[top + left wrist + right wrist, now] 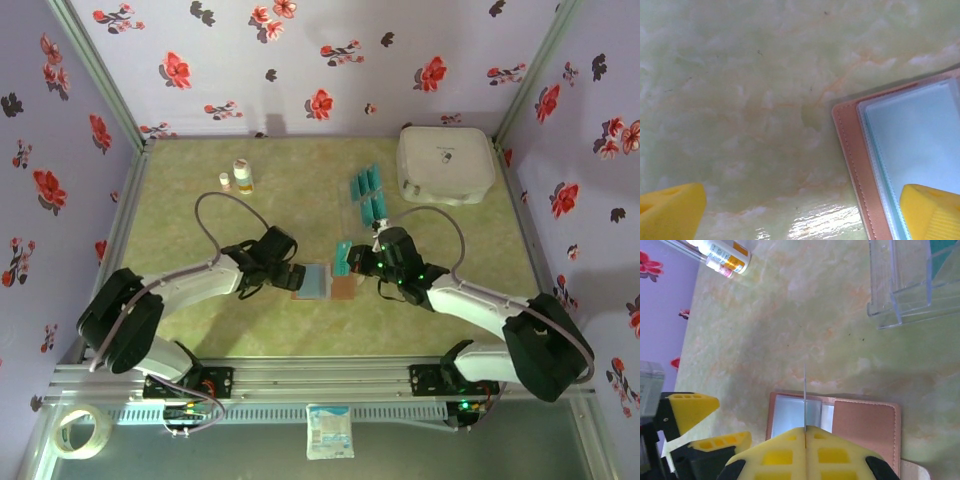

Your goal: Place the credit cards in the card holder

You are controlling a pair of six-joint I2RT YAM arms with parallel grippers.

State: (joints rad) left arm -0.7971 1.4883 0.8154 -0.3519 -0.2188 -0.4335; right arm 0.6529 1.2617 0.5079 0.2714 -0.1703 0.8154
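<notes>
The card holder [343,287] lies open on the table, its brown flap to the right and its greyish-blue pocketed inside [313,280] to the left. My right gripper [352,262] is shut on one teal credit card [342,258], which the right wrist view shows edge-on [804,392] standing above the holder's pockets [790,412]. More credit cards [368,195] stand in a clear rack farther back. My left gripper [291,275] is open at the holder's left edge; one yellow fingertip [930,210] is over the pocketed inside [915,135], the other [670,210] over bare table.
A large white rounded case [445,163] sits at the back right. Two small bottles [240,177] stand at the back left. The clear rack [900,285] is just beyond the holder. A tape roll [80,432] and a packet [330,432] lie below the table's front rail.
</notes>
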